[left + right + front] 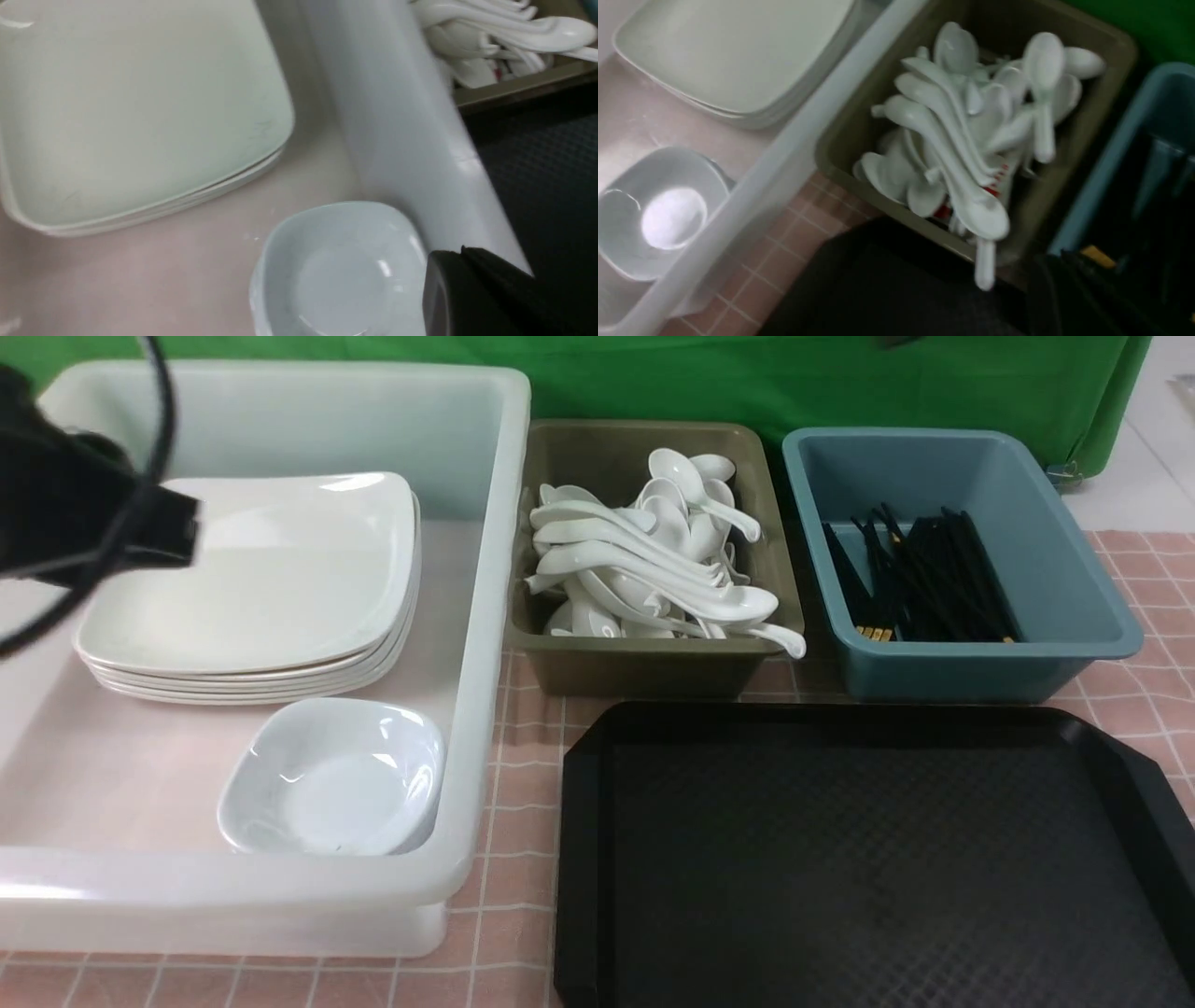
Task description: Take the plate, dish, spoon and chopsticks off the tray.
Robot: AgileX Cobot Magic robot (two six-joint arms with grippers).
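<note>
Three bins stand behind and to the left of the big black textured plastic tray (868, 859), bare in the front view: stacked white rectangular plates (252, 583) in the translucent tub (485, 616), white soup spoons (653, 560) in olive, black chopsticks (920, 579) in blue. The front and left wrist views show the left gripper (486, 294), closed, empty. The right gripper shows dimly in the right wrist view, closed.

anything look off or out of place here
One spoon sticks its handle out over the front rim of the olive bin, as if it could slip out. Otherwise things look sorted, and the black tray is bare.
</note>
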